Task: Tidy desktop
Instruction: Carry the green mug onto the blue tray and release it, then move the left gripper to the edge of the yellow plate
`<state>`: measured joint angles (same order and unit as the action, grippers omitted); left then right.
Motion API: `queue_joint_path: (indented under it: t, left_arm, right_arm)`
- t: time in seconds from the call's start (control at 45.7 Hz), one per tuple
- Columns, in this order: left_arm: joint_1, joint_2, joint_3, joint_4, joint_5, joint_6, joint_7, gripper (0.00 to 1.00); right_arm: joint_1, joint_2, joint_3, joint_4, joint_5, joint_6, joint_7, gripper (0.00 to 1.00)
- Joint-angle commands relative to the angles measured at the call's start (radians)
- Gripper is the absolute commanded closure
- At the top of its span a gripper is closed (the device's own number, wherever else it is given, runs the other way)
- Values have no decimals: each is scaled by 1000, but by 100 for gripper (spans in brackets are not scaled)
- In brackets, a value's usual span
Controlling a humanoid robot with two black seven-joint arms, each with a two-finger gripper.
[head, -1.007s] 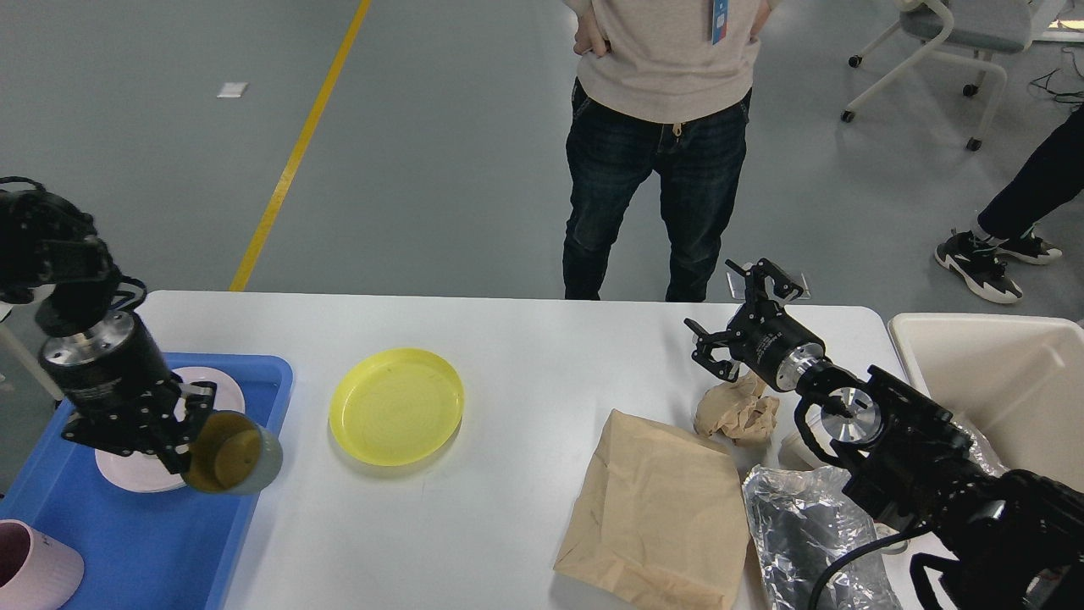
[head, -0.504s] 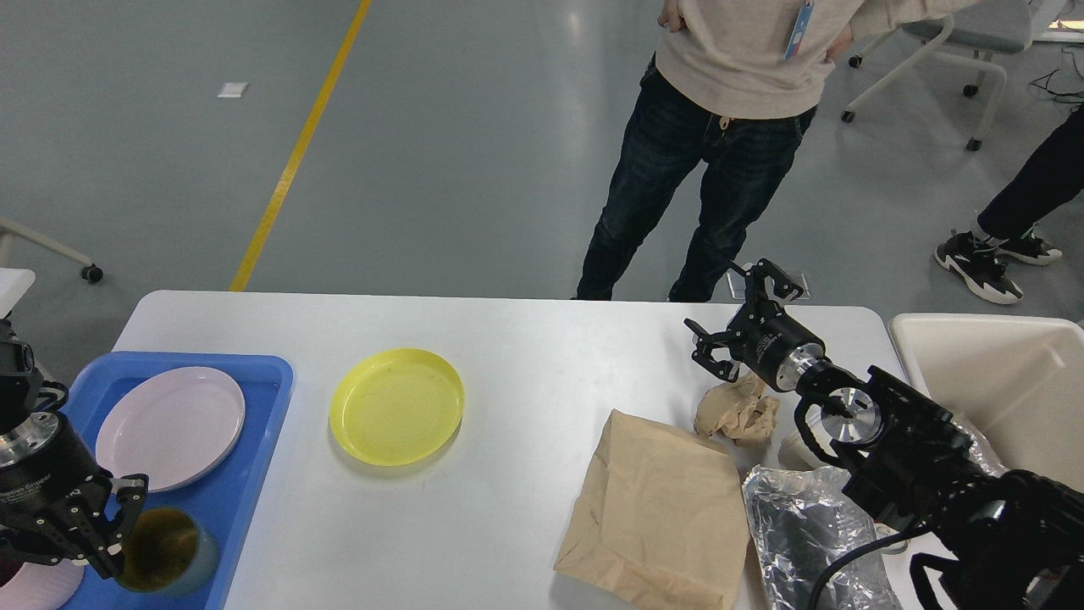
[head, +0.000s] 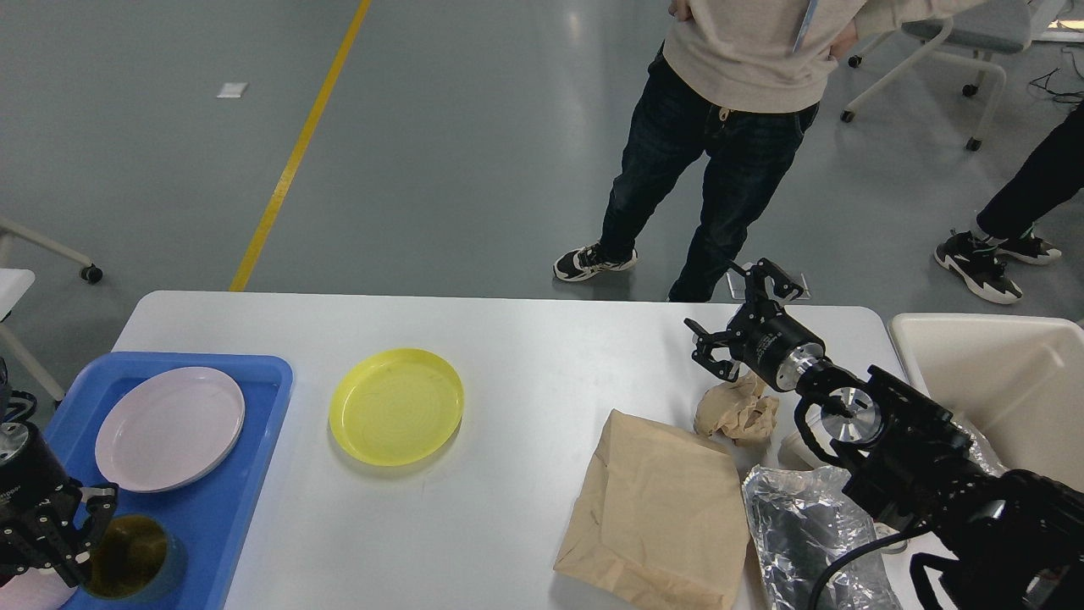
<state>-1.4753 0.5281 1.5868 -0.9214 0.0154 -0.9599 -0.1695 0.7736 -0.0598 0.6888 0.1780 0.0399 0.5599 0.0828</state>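
The white desktop (head: 525, 339) fills the lower part of the head view. My left gripper (head: 72, 542) is at the bottom left over the near end of the blue tray (head: 258, 398), shut on the rim of an olive-lined grey cup (head: 131, 568) that is low in the tray. My right gripper (head: 735, 315) is open and empty, just above and behind a crumpled ball of brown paper (head: 737, 413). A yellow plate (head: 396, 407) lies on the desktop. A flat brown paper bag (head: 656, 508) and a silver foil bag (head: 800, 525) lie at the right, near my right arm.
A pink plate (head: 169, 428) lies in the blue tray. A pink cup's edge (head: 25, 595) shows at the bottom left corner. A cream bin (head: 999, 373) stands off the table's right end. A person (head: 720, 127) stands just behind the far edge.
My left gripper has moved down and left with the cup, from over the pink plate to the tray's near end. The person has stepped to the right. My right arm has not moved.
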Motion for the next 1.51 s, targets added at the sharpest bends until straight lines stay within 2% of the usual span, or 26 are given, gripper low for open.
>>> queue_joint_path:
  t: [0.0,0.175,0.285,0.657,0.876,0.963,1.073,1.335,1.445,1.489]
  left_arm:
    - [16,-2,-11,22,0,0,4,100]
    - [46,-8,-18,36,0,0,4,100]
    - [47,-7,-19,36,-2,0,5,92]
    - [36,0,-16,36,-2,0,7,56]
    - [-39,-6,1,19,-2,0,7,21]
    - [-103,-16,33,15,-2,0,5,15]
    - [-223,-71,85,-28,-2,0,-1,13]
    - [-454,-264,157,-168,-5,213,1,13]
    - [-531,-330,168,-192,-5,291,1,13]
    - [-556,-371,179,-195,-8,348,1,13]
  right_arm:
    - [0,0,0,0,0,0,0,0]
    - [0,0,0,0,0,0,0,0]
    - [0,0,0,0,0,0,0,0]
    - [0,0,0,0,0,0,0,0]
    - [0,0,0,0,0,0,0,0]
    - [0,0,0,0,0,0,0,0]
    - [0,0,0,0,0,0,0,0]
    - [0,0,0,0,0,0,0,0]
    - [0,0,0,0,0,0,0,0]
    - [0,0,0,0,0,0,0,0]
